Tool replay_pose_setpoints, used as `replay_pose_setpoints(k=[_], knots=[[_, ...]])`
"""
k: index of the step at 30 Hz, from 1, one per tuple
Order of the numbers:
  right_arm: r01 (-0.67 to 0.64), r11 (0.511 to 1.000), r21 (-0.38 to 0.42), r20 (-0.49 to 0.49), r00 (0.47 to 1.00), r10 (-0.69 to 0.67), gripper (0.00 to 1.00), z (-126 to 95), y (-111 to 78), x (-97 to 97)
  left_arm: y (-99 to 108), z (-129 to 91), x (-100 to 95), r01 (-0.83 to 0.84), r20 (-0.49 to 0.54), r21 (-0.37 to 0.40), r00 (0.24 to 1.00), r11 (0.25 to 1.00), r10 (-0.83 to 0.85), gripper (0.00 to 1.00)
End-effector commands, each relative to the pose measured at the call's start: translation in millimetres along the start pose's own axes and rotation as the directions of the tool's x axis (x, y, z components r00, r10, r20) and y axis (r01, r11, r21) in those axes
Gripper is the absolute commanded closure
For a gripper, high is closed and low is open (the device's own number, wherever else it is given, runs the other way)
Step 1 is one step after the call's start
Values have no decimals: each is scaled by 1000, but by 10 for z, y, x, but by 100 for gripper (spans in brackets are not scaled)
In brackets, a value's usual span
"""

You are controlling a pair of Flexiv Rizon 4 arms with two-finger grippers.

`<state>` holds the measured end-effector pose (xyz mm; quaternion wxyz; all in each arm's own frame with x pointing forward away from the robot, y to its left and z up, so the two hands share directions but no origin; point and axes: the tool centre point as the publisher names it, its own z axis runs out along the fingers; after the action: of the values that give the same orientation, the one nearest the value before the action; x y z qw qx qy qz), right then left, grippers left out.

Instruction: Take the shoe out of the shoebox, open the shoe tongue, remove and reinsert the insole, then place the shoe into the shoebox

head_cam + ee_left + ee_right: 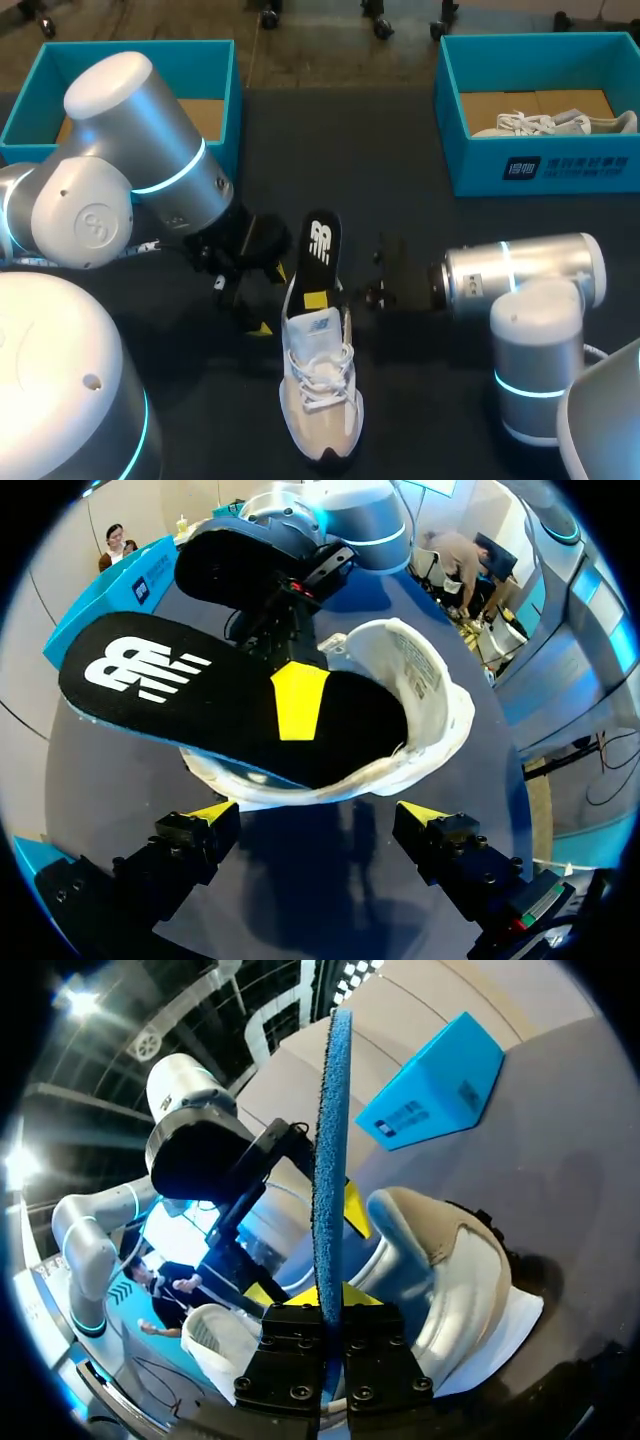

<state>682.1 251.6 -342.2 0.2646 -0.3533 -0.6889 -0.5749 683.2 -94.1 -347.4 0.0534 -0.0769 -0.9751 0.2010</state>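
Currently insole [320, 240] clamped by right fingers [298, 695], long axis in line with shoe [320, 400] — one end inside it; left fingers [210, 815] apart, just beside shoe's heel.

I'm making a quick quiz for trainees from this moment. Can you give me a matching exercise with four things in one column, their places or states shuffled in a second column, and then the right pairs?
Things:
1. insole
2. left gripper
3. shoe
4. shoebox at the robot's right

Places or states:
A. holds a second pale shoe
B. open, nothing between its fingers
C. clamped edge-on in the right gripper
D. lies on the dark table

Pairs: 1-C; 2-B; 3-D; 4-A
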Motion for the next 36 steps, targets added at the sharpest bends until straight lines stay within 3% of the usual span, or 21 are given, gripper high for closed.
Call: replay_pose_setpoints(k=[1, 2, 4, 6, 9, 22, 24, 36], knots=[[16, 1000, -3, 8, 1000, -16, 100, 6, -1, 54, 2, 11, -1, 0, 0, 0, 1000, 1000, 0, 0], [17, 1000, -2, 8, 1000, -17, 100, 7, 2, 55, 2, 11, -1, 0, 0, 0, 1000, 1000, 0, 0], [37, 999, -3, 12, 999, -37, 79, 12, 65, 72, 2, 11, -1, 0, 0, 0, 1000, 1000, 0, 0], [57, 998, -4, 19, 998, -57, 71, 10, 117, 86, 2, 11, -1, 0, 0, 0, 1000, 1000, 0, 0], [74, 997, -6, 24, 997, -74, 68, 4, 193, 97, 2, 11, -1, 0, 0, 0, 1000, 1000, 0, 0], [114, 983, -145, 17, 993, -113, 90, -68, 473, -18, 2, 11, -1, 0, 0, 0, 1000, 1000, 0, 0], [120, 982, -146, 12, 993, -120, 99, -63, 494, -33, 2, 11, -1, 0, 0, 0, 1000, 1000, 0, 0], [42, 995, -90, 22, 999, -40, 100, -1, 357, -22, 2, 11, -1, 0, 0, 0, 1000, 1000, 0, 0]])
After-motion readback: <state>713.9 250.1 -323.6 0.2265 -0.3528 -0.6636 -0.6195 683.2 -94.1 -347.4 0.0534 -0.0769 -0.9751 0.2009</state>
